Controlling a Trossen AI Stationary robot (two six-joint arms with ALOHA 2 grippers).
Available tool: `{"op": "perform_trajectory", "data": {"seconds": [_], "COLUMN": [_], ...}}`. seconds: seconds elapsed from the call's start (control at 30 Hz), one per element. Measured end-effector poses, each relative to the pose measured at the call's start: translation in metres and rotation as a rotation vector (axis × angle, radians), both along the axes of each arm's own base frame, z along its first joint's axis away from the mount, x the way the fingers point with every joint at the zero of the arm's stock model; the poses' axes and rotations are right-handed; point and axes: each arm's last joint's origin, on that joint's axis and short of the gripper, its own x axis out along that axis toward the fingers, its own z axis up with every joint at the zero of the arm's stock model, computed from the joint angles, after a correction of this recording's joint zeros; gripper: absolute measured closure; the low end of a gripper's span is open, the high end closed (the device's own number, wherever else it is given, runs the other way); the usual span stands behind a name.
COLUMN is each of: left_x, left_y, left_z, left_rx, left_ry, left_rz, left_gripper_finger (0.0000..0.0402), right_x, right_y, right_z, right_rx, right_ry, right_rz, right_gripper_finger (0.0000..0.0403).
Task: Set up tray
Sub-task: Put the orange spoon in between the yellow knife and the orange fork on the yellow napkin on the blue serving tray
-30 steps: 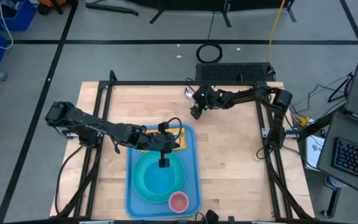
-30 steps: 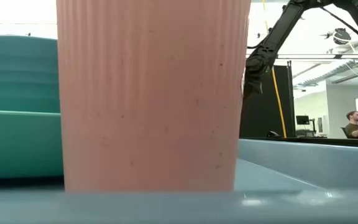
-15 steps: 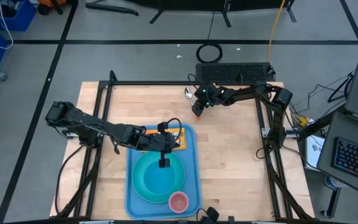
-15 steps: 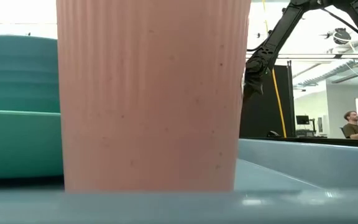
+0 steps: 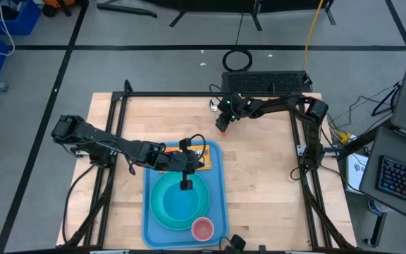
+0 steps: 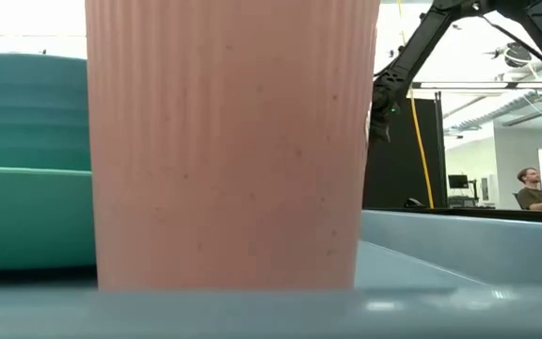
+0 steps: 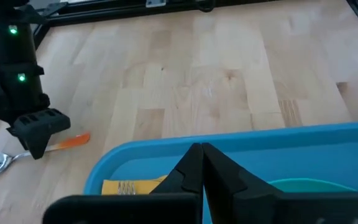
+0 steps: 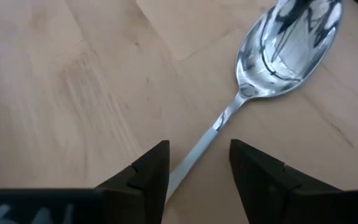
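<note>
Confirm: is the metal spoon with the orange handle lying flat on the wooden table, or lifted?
Lying flat, not lifted. The spoon rests on the table, with the right gripper open, its fingers either side of the neck.

A shiny silver metal spoon [image 8: 272,56] is seen lying flat on the pale wooden desk [image 8: 73,68], its bowl facing up. The right hand [image 8: 197,171] is held low over the desk, its two dark fingers [image 8: 145,171] set apart on either side of the spoon's slim handle, with a gap left on both sides.
</note>
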Motion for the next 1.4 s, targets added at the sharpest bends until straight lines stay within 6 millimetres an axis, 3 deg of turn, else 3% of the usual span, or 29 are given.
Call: {"op": "perform_trajectory", "data": {"seconds": [0.3,0.43,0.57,0.9,1.03,1.2,1.4], "left_x": [-0.001,-0.003,-0.003,-0.003,-0.003,-0.004,-0.008], "left_y": [0.000,0.001,0.003,0.003,0.003,0.002,-0.004], "left_z": [-0.002,-0.010,-0.011,-0.011,-0.011,-0.011,-0.013], "left_rx": [-0.005,-0.012,-0.023,-0.024,-0.028,-0.019,0.024], "left_ry": [0.004,0.021,0.020,0.020,0.026,0.025,0.045], "left_rz": [0.003,0.013,0.027,0.028,0.032,0.058,0.077], "left_gripper_finger": [0.0383,0.0398,0.0388,0.0398,0.0385,0.0383,0.0392], "right_x": [0.004,-0.002,-0.005,-0.009,-0.009,-0.010,-0.009], "right_y": [-0.004,-0.009,-0.013,-0.018,-0.018,-0.014,-0.005], "right_z": [0.000,-0.001,-0.002,-0.002,-0.001,0.012,0.042], "right_rx": [0.015,0.033,0.064,0.074,0.063,0.060,0.019], "right_ry": [0.068,0.094,0.076,0.067,0.064,0.041,-0.047], "right_rz": [-0.016,-0.026,-0.002,0.007,0.018,0.039,0.086], "right_gripper_finger": [0.0285,0.0336,0.0391,0.0399,0.0400,0.0402,0.0402]}}
